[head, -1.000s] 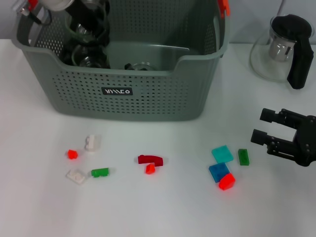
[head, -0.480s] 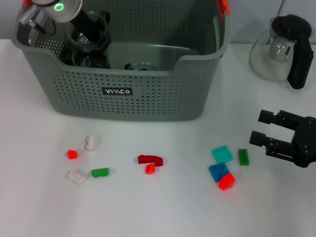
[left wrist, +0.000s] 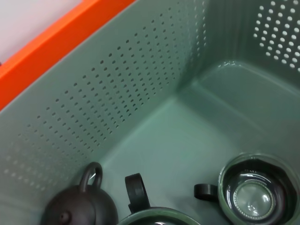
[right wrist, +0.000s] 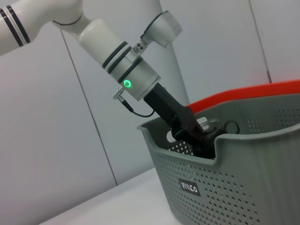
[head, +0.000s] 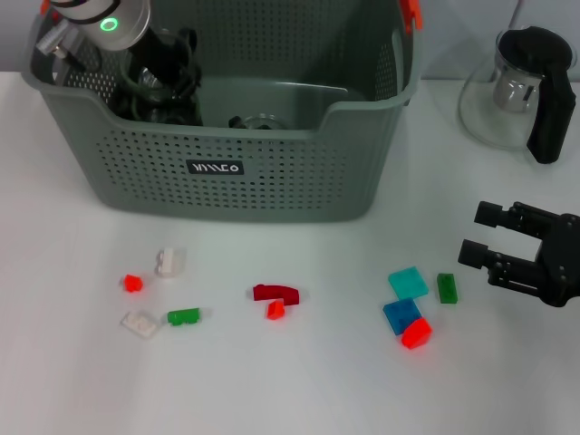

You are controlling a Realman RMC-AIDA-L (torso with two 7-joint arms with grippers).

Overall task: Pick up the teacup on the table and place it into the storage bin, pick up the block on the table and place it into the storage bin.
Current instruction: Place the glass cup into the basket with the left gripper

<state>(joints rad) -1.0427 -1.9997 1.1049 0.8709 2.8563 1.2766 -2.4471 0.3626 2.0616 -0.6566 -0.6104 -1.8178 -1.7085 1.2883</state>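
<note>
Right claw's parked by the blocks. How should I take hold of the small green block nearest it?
Come straight down on the green block and pinch its two long sides. It lies flat, with bare table on the side facing the open right claw, and only the teal tile close on the other.

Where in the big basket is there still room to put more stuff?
The storage bin has bare floor at its right half, beside the glass teacup. Its left end is crowded: dark teapot, another cup and the left end effector.
</note>
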